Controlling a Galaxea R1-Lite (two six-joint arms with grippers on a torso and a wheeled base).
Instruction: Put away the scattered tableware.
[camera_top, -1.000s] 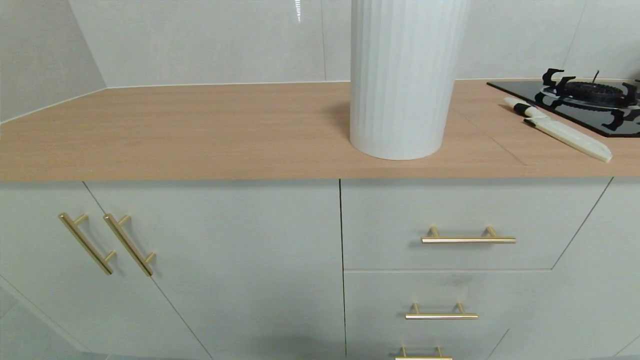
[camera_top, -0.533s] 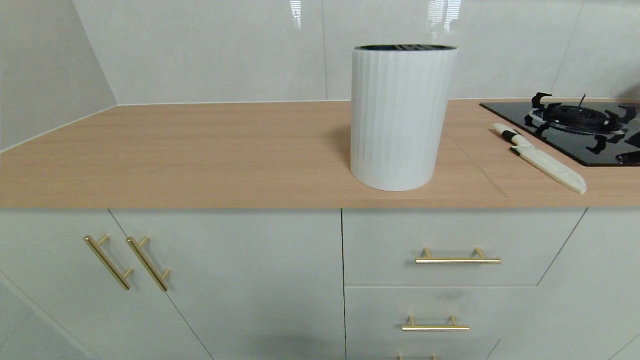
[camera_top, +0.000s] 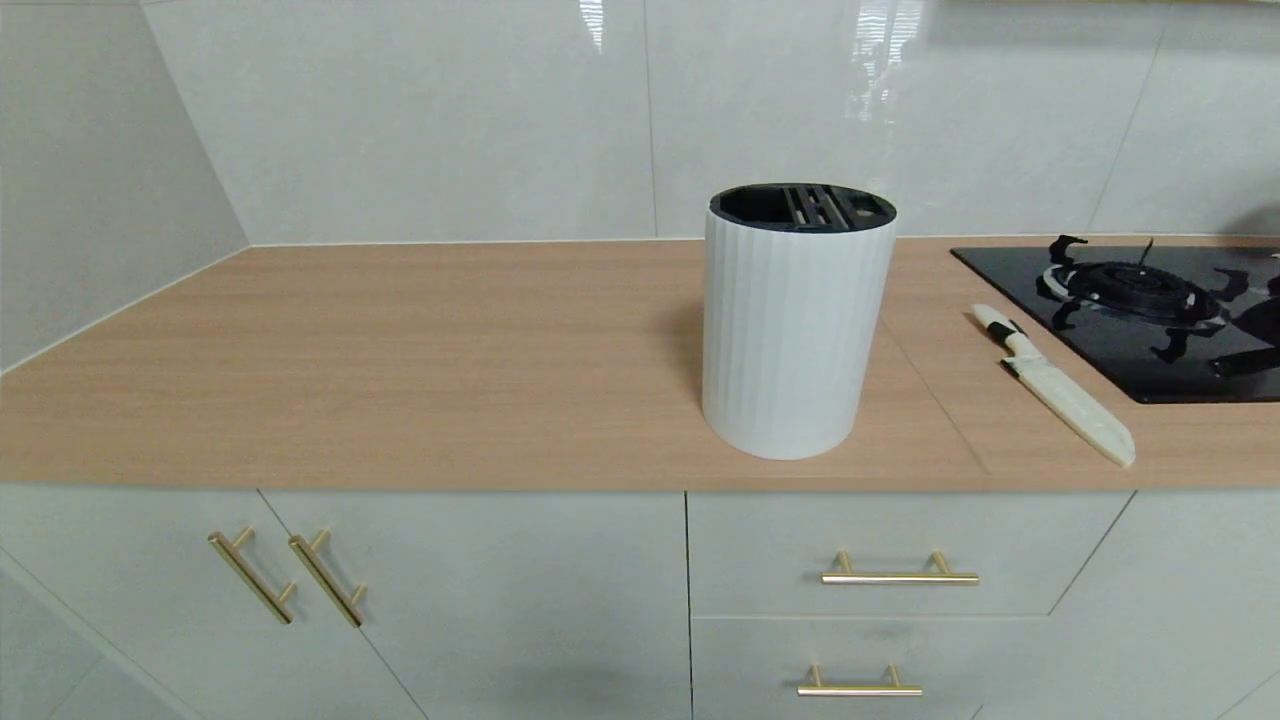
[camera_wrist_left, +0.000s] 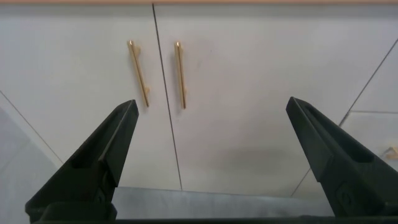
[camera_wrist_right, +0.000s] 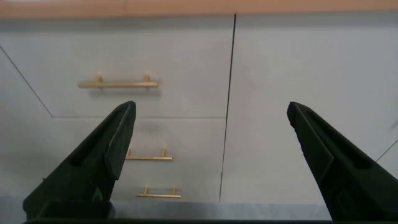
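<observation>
The knife (camera_top: 1055, 388) lies flat on the wooden worktop (camera_top: 400, 380), between the white ribbed knife block (camera_top: 795, 340) and the black gas hob (camera_top: 1130, 300). It sits just beside the hob's near corner and apart from the block. Its handle points back toward the tiled wall and its pale blade runs out toward the worktop's front edge. The blade looks cream-coloured, possibly ceramic, though that is hard to tell. The knife block stands upright near the front edge, the dark slots in its top open to view.

Down below, the left claw (camera_wrist_left: 211, 102) has its two dark fingers spread wide with nothing between them. It faces the pair of cabinet doors with slim gold handles (camera_wrist_left: 158, 74). The right claw (camera_wrist_right: 211, 106) is likewise spread wide with nothing in it, and faces the drawer fronts (camera_wrist_right: 118, 83) under the worktop. Both claws sit low at cabinet level, well apart from the knife up on the worktop.
</observation>
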